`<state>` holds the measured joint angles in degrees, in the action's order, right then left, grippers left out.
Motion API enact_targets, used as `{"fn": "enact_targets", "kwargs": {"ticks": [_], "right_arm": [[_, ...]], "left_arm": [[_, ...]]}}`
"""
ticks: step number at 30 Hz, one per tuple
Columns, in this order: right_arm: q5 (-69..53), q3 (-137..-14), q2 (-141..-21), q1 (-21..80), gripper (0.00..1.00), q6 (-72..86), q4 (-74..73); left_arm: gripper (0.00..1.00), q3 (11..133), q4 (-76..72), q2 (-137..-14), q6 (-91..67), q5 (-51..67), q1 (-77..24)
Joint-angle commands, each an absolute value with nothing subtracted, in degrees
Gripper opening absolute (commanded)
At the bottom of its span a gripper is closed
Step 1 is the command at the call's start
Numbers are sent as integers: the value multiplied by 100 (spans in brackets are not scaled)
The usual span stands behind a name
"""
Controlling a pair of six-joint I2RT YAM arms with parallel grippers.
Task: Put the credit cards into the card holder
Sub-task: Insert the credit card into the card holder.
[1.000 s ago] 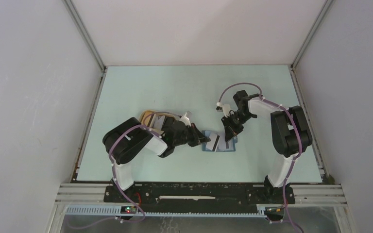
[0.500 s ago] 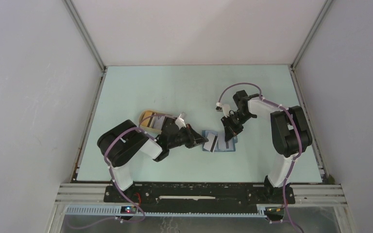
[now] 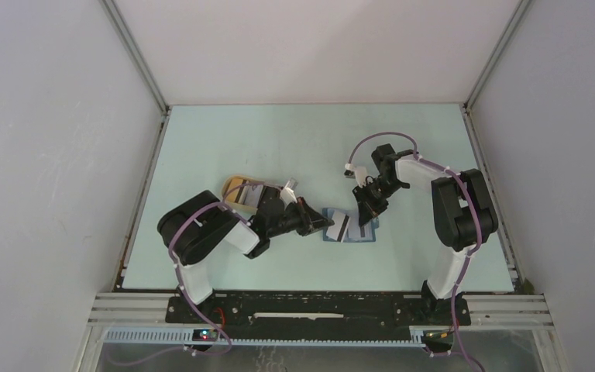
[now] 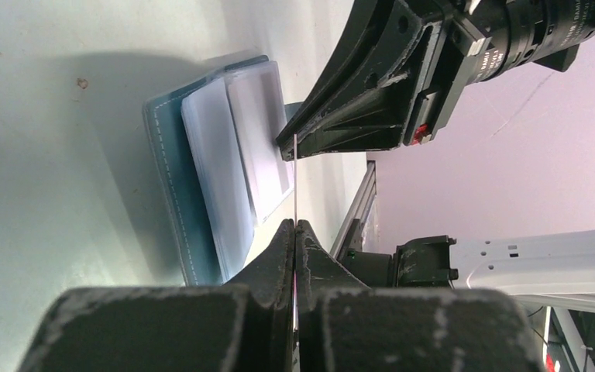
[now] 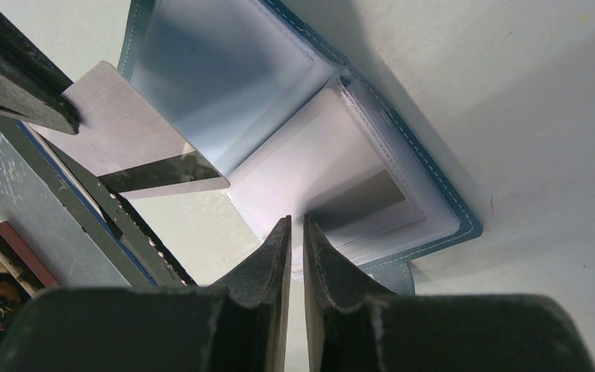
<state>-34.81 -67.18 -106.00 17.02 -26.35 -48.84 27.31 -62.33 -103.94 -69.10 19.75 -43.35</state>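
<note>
Card holder [image 3: 364,237]: you have one.
Credit cards [image 5: 135,136]: you can count two.
Tan tray [image 3: 236,187]: one.
Arms [image 3: 201,229]: two.
Grippers: two, left gripper [image 4: 295,229], right gripper [image 5: 296,225].

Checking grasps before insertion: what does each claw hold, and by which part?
Left claw pinches a credit card by one edge. Right claw is shut at a clear sleeve of the card holder; whether it grips it cannot be told.
</note>
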Motion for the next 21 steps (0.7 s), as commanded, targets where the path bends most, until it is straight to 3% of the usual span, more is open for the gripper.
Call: {"fn": "enact_targets", "kwargs": {"ticks": [1, 21], "right_arm": [[-3366, -6873, -10687, 1755, 19, -2639, -4887], [-3366, -6876, -10705, 1766, 19, -2651, -4880]], "left_arm": [[0, 2686, -6440, -10521, -6907, 2027, -4318], [0, 3032, -5839, -10846, -6676, 1931, -4311]]}}
